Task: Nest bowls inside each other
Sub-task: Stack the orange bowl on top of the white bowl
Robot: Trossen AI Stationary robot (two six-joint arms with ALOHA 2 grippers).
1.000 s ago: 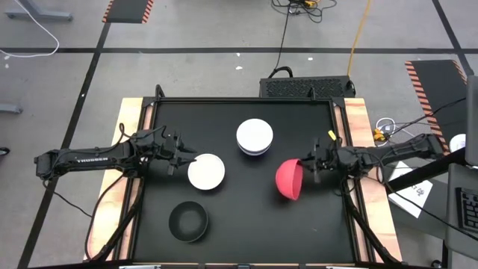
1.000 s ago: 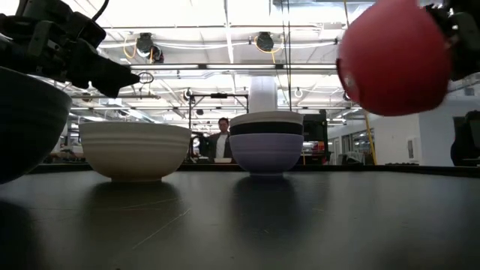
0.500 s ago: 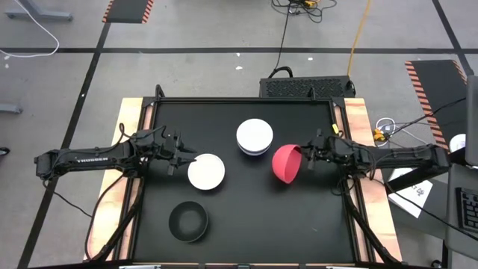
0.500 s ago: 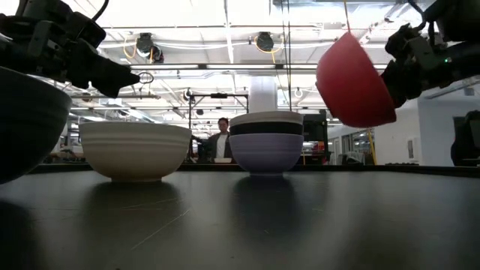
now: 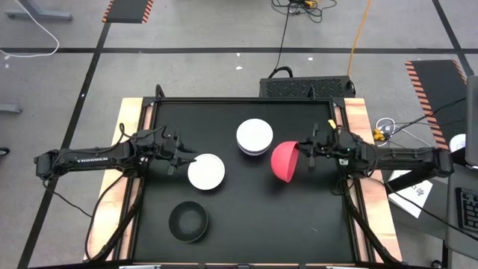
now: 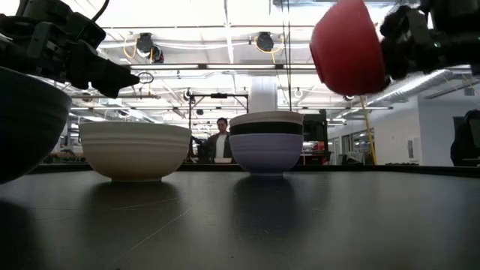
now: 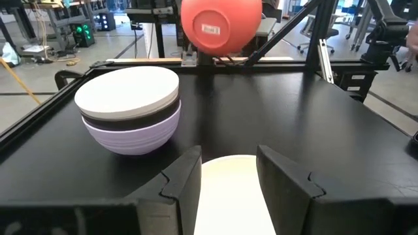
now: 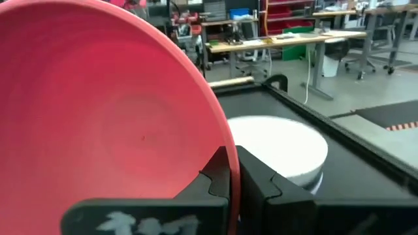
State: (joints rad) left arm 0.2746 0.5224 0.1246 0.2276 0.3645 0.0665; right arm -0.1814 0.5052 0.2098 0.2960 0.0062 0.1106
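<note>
A red bowl (image 5: pixel 284 161) hangs tipped on its side above the table, right of a stack (image 5: pixel 255 137) of a white bowl on a black one on a lavender one (image 7: pixel 134 130). My right gripper (image 5: pixel 300 155) is shut on the red bowl. A single white bowl (image 5: pixel 206 172) rests on its base at centre left. My left gripper (image 5: pixel 187 158) hovers open above that bowl's left edge, clear of it in the low view (image 6: pixel 120 75). A black bowl (image 5: pixel 188 222) sits on its base near the front edge. My right gripper pinches the red bowl's rim (image 8: pixel 225 153), one finger (image 8: pixel 212 183) inside the bowl and one (image 8: pixel 258 186) outside. The fingers come in level from the table's right. The bowl is lifted clear, on its side, its underside (image 7: pixel 212 29) turned toward the table's left.
The black tabletop has a raised frame (image 5: pixel 243 100) and wooden side strips (image 5: pixel 357 119). Open surface lies at the front right (image 5: pixel 299 224). Beyond the table, a person (image 6: pixel 220 139) stands far off in the room.
My right gripper has swung toward the far edge and the stack, rising a little, with the red bowl held shut in it. The bowl stays clear of the table and now hangs just right of the stack.
</note>
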